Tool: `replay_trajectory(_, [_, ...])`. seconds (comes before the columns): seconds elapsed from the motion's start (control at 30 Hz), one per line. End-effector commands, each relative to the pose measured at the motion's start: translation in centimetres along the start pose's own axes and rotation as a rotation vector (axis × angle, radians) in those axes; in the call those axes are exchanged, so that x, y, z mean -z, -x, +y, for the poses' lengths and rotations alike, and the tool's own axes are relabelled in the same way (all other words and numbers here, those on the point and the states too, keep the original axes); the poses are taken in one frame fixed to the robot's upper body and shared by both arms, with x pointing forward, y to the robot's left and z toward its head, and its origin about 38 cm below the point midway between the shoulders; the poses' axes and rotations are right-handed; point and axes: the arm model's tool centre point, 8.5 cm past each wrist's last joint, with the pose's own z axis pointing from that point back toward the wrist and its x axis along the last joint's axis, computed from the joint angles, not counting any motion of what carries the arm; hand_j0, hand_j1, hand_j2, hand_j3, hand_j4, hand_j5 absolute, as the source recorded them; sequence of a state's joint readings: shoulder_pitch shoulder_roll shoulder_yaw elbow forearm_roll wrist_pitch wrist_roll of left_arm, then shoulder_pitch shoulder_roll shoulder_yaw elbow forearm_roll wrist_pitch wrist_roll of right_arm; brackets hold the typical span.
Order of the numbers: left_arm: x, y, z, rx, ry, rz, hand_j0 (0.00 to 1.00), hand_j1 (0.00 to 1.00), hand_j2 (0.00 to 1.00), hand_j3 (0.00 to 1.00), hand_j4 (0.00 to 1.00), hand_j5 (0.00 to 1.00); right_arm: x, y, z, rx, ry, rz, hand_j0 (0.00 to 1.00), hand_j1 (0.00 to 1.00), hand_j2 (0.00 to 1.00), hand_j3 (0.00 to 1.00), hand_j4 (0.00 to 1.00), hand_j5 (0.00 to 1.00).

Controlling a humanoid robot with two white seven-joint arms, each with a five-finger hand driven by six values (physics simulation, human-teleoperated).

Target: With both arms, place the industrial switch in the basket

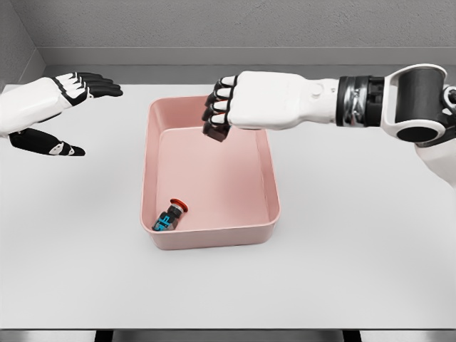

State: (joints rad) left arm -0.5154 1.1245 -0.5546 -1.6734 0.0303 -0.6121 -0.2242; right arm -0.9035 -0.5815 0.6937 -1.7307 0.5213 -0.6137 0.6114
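One industrial switch [171, 214] in basket [267, 171], below right hand [226, 110]

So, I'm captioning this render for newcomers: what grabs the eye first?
The pink basket at the table's centre, with the small industrial switch lying in its near-left corner. Above its far rim hangs the right robot hand, fingers curled around a dark and red object, while the left robot hand is open at the far left.

white table [370, 249] | grey wall [214, 21] behind | dark floor strip [214, 335] at bottom edge
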Motion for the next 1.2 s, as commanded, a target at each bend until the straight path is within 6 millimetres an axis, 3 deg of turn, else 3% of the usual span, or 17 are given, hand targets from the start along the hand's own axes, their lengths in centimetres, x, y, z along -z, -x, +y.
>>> replay_trajectory(0.0, [0.0,0.0,0.0,-0.006,-0.006,0.000,1.00,1.00,1.00,1.00,1.00,1.00,0.1,0.0,0.0,0.005,0.003,-0.001,1.00,1.00,1.00,1.00,1.00,1.00])
replay_trajectory(0.23, [0.1,-0.1,0.1,-0.007,-0.009,-0.005,1.00,1.00,1.00,1.00,1.00,1.00,-0.5,0.4,0.0,0.006,0.002,0.015,1.00,1.00,1.00,1.00,1.00,1.00])
replay_trajectory(0.4, [0.3,-0.3,0.1,-0.006,-0.009,-0.012,1.00,1.00,1.00,1.00,1.00,1.00,-6.6,2.6,1.8,0.044,-0.037,0.160,1.00,1.00,1.00,1.00,1.00,1.00])
replay_trajectory(0.5, [0.3,-0.3,0.1,-0.006,-0.009,-0.014,1.00,1.00,1.00,1.00,1.00,1.00,-8.7,3.0,2.5,0.068,-0.043,0.204,1.00,1.00,1.00,1.00,1.00,1.00])
replay_trajectory(0.57, [0.3,-0.4,0.1,-0.007,-0.010,-0.016,1.00,1.00,1.00,1.00,1.00,1.00,-11.1,3.4,2.7,0.117,-0.029,0.230,1.00,1.00,1.00,1.00,1.00,1.00])
replay_trajectory(0.7, [0.3,-0.4,0.1,-0.008,-0.011,-0.016,1.00,1.00,1.00,1.00,1.00,1.00,-12.4,3.3,7.1,0.248,-0.071,0.260,1.00,1.00,1.00,1.00,1.00,1.00])
replay_trajectory(0.83, [0.4,-0.5,0.1,-0.008,-0.011,-0.019,1.00,1.00,1.00,1.00,1.00,1.00,-14.6,3.4,9.7,0.330,-0.064,0.334,1.00,1.00,1.00,1.00,1.00,1.00])
replay_trajectory(0.93, [0.6,-0.6,0.0,-0.012,-0.016,-0.029,1.00,1.00,1.00,1.00,1.00,1.00,-18.0,5.5,12.5,0.422,-0.075,0.455,1.00,1.00,1.00,1.00,1.00,1.00])
replay_trajectory(1.17, [0.6,-0.6,0.0,-0.012,-0.016,-0.029,1.00,1.00,1.00,1.00,1.00,1.00,-18.2,5.7,12.5,0.428,-0.067,0.464,1.00,1.00,1.00,1.00,1.00,1.00])
